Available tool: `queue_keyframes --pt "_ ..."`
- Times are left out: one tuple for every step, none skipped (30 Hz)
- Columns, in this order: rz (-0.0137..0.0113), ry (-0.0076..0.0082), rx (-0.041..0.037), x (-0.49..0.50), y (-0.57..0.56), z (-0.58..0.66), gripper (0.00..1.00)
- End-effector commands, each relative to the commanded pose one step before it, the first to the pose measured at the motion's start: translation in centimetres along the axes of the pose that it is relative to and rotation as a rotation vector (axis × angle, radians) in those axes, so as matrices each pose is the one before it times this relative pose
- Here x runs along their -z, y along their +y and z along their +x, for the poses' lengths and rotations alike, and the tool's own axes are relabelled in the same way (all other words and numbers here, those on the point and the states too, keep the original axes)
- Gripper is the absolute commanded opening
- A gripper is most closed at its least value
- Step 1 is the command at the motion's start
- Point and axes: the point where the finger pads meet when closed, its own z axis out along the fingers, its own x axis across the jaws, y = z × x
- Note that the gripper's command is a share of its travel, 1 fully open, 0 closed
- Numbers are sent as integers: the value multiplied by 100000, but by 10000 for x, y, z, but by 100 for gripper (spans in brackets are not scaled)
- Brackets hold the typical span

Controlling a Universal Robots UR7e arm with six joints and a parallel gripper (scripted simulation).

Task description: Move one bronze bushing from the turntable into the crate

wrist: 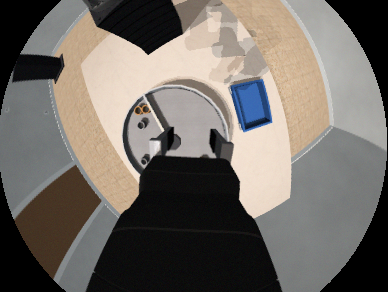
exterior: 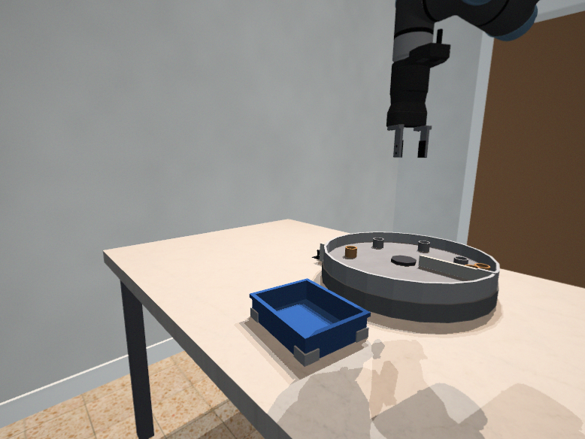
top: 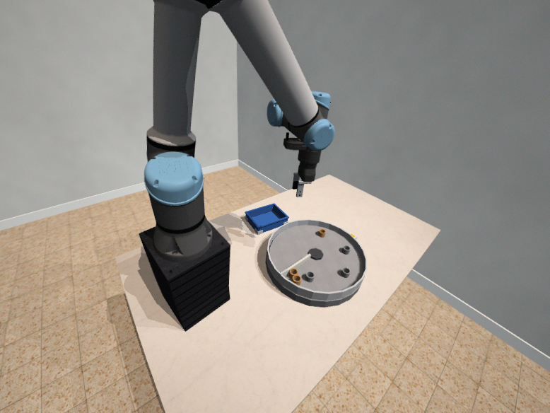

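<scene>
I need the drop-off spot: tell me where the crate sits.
In the top view the blue crate sits on the table at the upper left of the turntable, close against the turntable's rim.
</scene>
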Motion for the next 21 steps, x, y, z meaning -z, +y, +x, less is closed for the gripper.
queue_keyframes --pt "-453 411 105 -7414 -507 -10696 100" --pt "0 0 0 0 0 0 100" --pt "0 0 0 0 0 0 100" --pt "0 0 0 0 0 0 100" --pt "0 0 0 0 0 0 100" --pt "0 0 0 0 0 0 100" --pt "0 0 0 0 0 0 100" --pt "0 0 0 0 0 0 100" --pt "0 0 0 0 0 0 100" --pt "51 -28 -10 -6376 -1828 -8902 100" --pt "22 4 4 -6664 -1807 -9279 100" --pt "22 4 4 -6664 -1806 -9279 100" --pt "22 4 4 -6664 -1805 -9279 100" --pt "22 4 4 -6664 -1804 -9279 100" --pt "0 0 0 0 0 0 100" --pt "0 0 0 0 0 0 100" --pt "0 0 0 0 0 0 100" --pt "0 0 0 0 0 0 100" --pt "0 0 0 0 0 0 100" --pt "0 0 0 0 0 0 100" --pt "0 0 0 0 0 0 100"
